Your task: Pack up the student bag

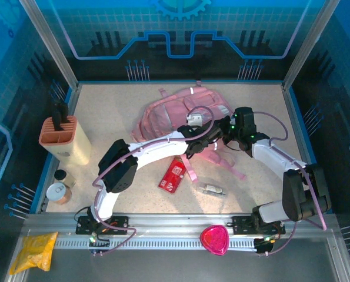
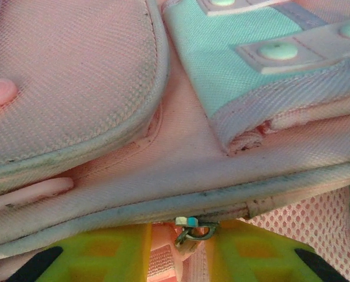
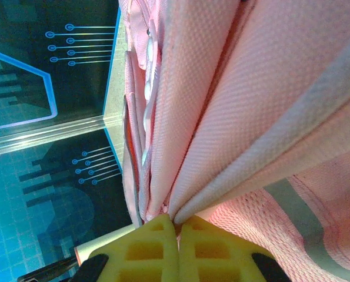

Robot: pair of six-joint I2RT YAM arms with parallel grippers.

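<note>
The student bag [image 1: 180, 108], a big soft pink backpack, lies at the middle back of the table, its straps trailing toward me. My left gripper [image 1: 193, 147] is at the bag's near edge. In the left wrist view its yellow fingers [image 2: 104, 255] stand a little apart, and the metal zipper pull [image 2: 193, 230] sits in the gap of the left gripper [image 2: 179, 238]. My right gripper [image 1: 230, 136] is at the bag's right side. In the right wrist view the right gripper [image 3: 177, 222] is shut, pinching a fold of the pink bag fabric [image 3: 222, 117].
A red packet [image 1: 173, 174] and a small clear item [image 1: 212, 188] lie on the table in front of the bag. An orange-topped holder [image 1: 63, 138] and two cans [image 1: 60, 189] stand at the left edge. A pink heart-shaped thing [image 1: 214, 239] and a yellow pouch [image 1: 36, 249] lie by the front rail.
</note>
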